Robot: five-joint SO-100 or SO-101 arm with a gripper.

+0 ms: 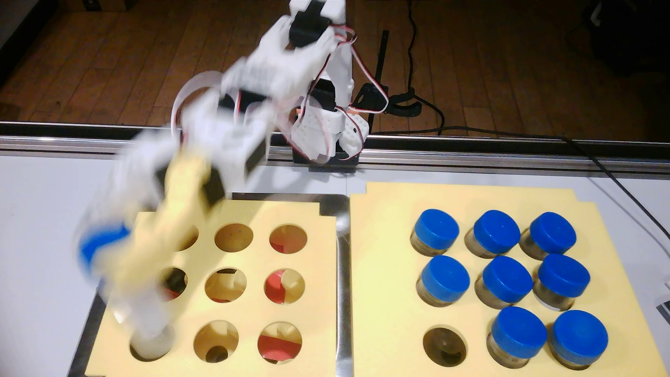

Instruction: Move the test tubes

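In the fixed view the arm is motion-blurred over the left pale yellow foam rack (252, 261). My gripper (105, 262), one finger white and one yellow, is shut on one test tube (98, 242). Its blue cap shows as a smear above the rack's left edge, clear of the holes. A pale streak trails down to the front-left hole (150, 344). Several more blue-capped test tubes (507, 279) stand in the right foam rack (384, 253), far from the gripper. That rack's front-left hole (444, 348) is empty.
The left rack sits in a metal tray (342, 290); red and cream shapes show through its holes. The arm's base (326, 145) is clamped at the table's far rail. A black cable (616, 181) runs along the right.
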